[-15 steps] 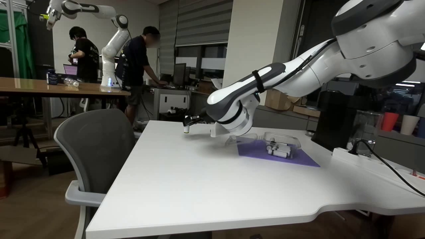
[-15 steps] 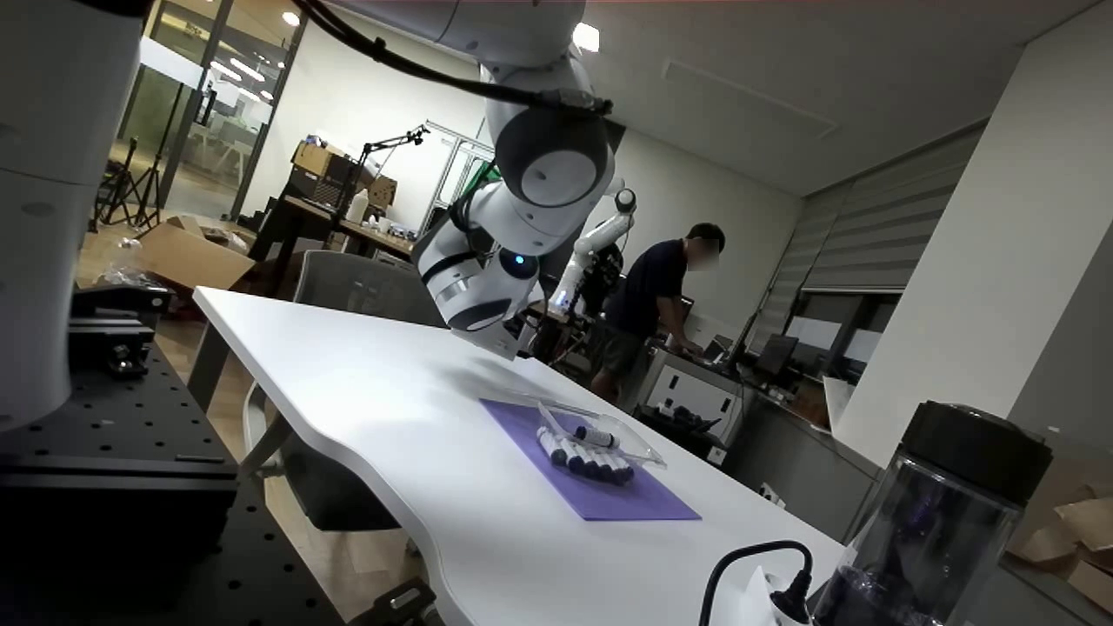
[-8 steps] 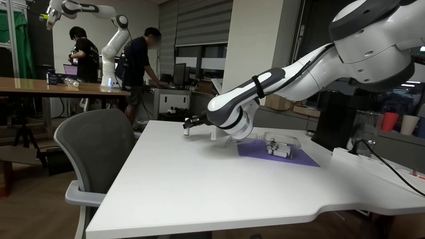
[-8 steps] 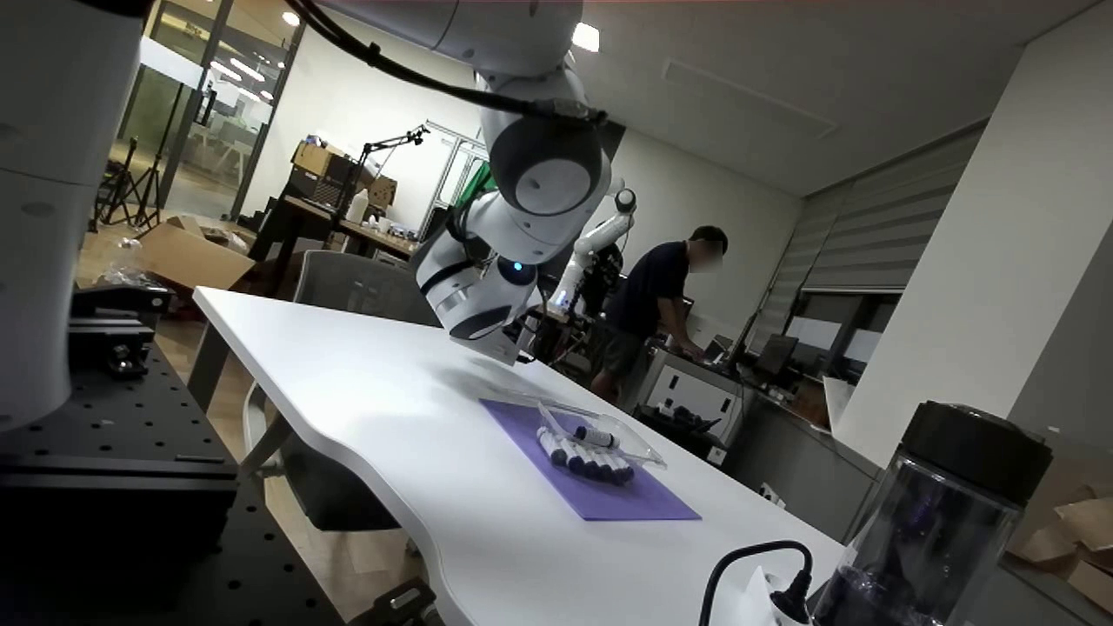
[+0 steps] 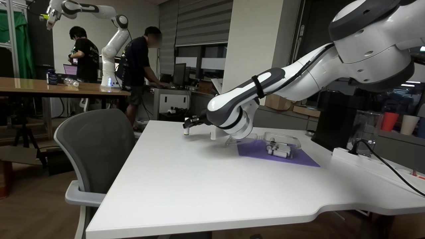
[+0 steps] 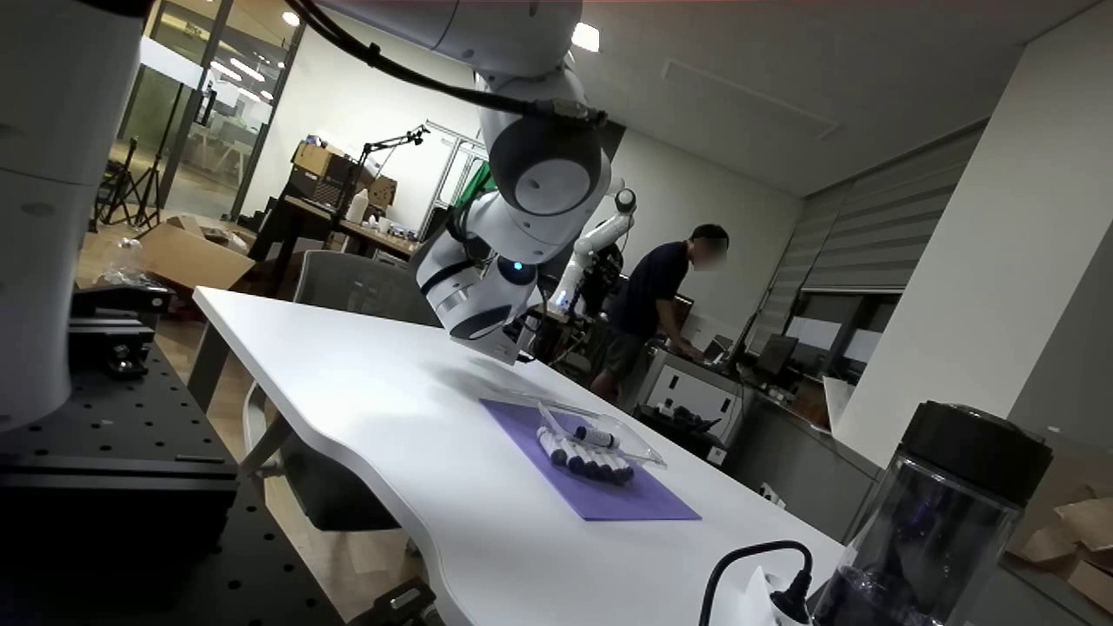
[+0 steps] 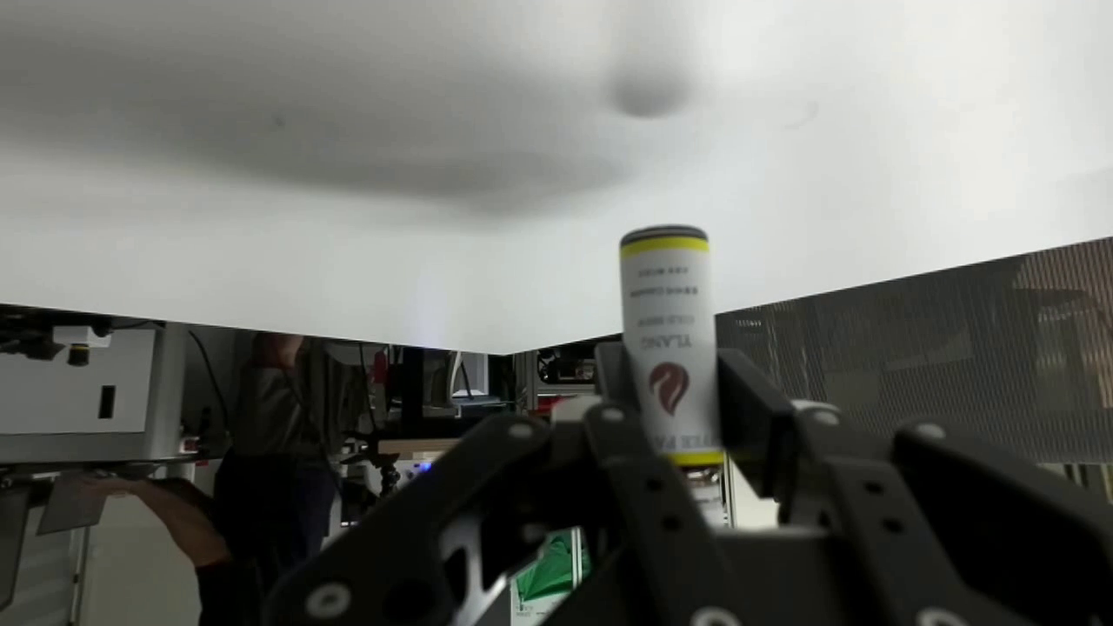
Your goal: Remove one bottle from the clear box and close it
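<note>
The clear box [image 5: 286,138] rests on a purple mat [image 5: 253,150] upon the white bench [image 5: 186,186]. Its transparent lid [image 5: 243,139] is folded back at the hinge and reaches past the edge of the mat over the bench. In an exterior view, several white bottles [image 6: 584,458] with dark caps lie side by side within the box, all caps facing the same way; a further capped bottle [image 6: 597,436] lies across the top of this row. The caps overlap, and an exact count cannot be made.

The jaws are closed on a single labelled bottle [image 7: 668,343], one finger against either flank, well apart from the box. The labelled bottle is white, with yellow bands, printed lettering and a dark red emblem. It is held upright, its free end clear of the bench; a soft dark patch shows on the surface near that end.

Other containers: a clear vessel [image 6: 922,539] with a black top, its lower part dark and the contents not identifiable; a red cup [image 5: 389,121] and, just beside it, a pale cup [image 5: 409,124], their interiors not visible; and, in the background, an upright dark blue jar [image 5: 51,77].
</note>
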`<state>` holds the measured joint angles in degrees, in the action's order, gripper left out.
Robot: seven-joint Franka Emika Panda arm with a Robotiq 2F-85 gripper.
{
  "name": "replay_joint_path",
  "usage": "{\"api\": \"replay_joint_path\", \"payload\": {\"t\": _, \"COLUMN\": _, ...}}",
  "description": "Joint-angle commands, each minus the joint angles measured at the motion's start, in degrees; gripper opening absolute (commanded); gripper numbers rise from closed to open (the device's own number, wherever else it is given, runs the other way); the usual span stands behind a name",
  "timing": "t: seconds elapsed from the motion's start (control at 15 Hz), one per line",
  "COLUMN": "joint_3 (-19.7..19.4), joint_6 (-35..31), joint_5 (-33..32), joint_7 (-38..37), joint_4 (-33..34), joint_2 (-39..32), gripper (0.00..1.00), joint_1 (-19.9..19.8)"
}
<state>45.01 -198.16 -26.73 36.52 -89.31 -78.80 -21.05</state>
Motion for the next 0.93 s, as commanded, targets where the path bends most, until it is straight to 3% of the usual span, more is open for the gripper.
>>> {"api": "replay_joint_path", "payload": {"t": 0.0, "joint_3": 0.00, "joint_6": 0.00, "joint_5": -0.01, "joint_7": -0.01, "joint_4": 0.00, "joint_2": 0.00, "gripper": 0.29, "joint_1": 0.00}}
{"api": "replay_joint_path", "payload": {"t": 0.33, "joint_3": 0.00, "joint_6": 0.00, "joint_5": -0.03, "joint_7": -0.04, "joint_4": 0.01, "joint_2": 0.00, "gripper": 0.29, "joint_1": 0.00}}
{"api": "replay_joint_path", "payload": {"t": 0.4, "joint_3": 0.00, "joint_6": 0.00, "joint_5": -0.03, "joint_7": -0.04, "joint_4": 0.01, "joint_2": 0.00, "gripper": 0.07, "joint_1": 0.00}}
{"api": "replay_joint_path", "payload": {"t": 0.73, "joint_3": 2.48, "joint_6": 0.03, "joint_5": -2.20, "joint_7": 1.60, "joint_4": 0.16, "joint_2": 0.02, "gripper": 0.07, "joint_1": -1.54}}
{"api": "replay_joint_path", "payload": {"t": 0.8, "joint_3": 1.32, "joint_6": 0.03, "joint_5": -6.82, "joint_7": -3.59, "joint_4": 1.08, "joint_2": 0.22, "gripper": 0.07, "joint_1": -1.08}}
{"api": "replay_joint_path", "payload": {"t": 0.87, "joint_3": 3.54, "joint_6": 0.56, "joint_5": -4.29, "joint_7": 1.15, "joint_4": 0.58, "joint_2": -0.78, "gripper": 0.07, "joint_1": -2.22}}
